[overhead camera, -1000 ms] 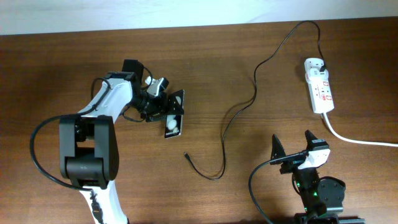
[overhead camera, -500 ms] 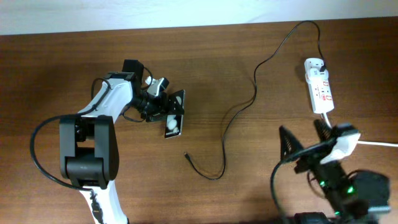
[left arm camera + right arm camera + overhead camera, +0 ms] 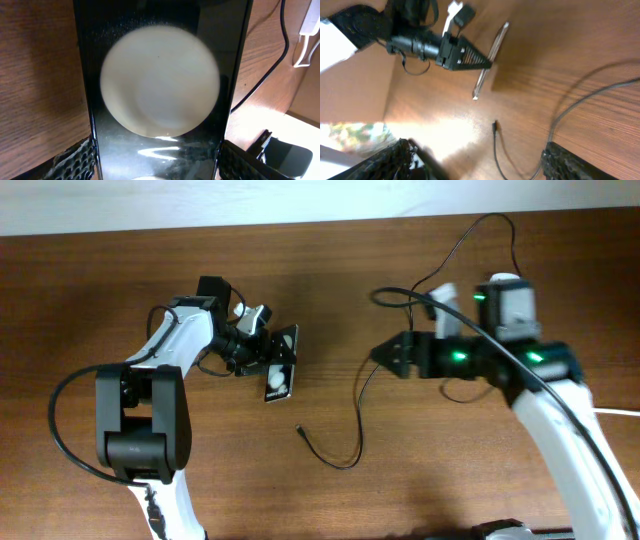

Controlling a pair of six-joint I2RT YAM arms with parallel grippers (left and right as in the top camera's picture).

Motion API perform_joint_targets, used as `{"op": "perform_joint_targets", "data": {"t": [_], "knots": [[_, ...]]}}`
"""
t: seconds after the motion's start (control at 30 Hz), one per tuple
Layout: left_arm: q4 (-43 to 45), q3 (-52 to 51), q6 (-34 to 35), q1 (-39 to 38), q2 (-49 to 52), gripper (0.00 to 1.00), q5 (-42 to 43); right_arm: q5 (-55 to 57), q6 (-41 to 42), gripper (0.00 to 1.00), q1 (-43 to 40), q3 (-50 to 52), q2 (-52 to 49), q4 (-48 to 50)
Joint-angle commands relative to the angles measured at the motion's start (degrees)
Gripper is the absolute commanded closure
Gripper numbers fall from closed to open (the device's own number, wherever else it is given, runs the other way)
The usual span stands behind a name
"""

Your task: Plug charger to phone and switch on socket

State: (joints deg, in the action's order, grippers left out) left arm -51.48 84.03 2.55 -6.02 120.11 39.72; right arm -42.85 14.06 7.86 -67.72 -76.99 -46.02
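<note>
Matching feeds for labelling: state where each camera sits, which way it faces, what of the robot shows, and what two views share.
Overhead: above the table, looking straight down; left arm and right arm show, the left gripper holding the phone.
Left wrist: on the left arm, facing the phone's glossy screen close up; its fingers flank it.
Right wrist: on the right arm, looking across the table toward the left arm; its own fingers spread wide at the bottom corners.
Shared: overhead and right wrist both show the phone and the charger.

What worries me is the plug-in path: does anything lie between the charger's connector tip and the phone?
Nothing visible does. Only bare table separates the connector tip from the phone, which is held in the left gripper.
</note>
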Motion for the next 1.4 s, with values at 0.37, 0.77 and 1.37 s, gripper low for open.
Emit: {"op": "perform_joint_targets", "data": {"t": [0.37,0.77,1.37], "knots": [[0.0,0.13,-1.36,0.17,-1.22,0.21,2.08,7.54,22.49,0.17,23.32,-0.7,-37.57,41.81],[0.0,0.13,-1.36,0.07,-1.22,0.21,2.08,12.09,31.47,0.56,24.17,-0.7,-37.62,43.32],[-0.22,0.13,-5.16,1.7,-1.86,0.15,11.43,1.22,31.19,0.96,21.94,-0.72,-37.59,45.11]]}}
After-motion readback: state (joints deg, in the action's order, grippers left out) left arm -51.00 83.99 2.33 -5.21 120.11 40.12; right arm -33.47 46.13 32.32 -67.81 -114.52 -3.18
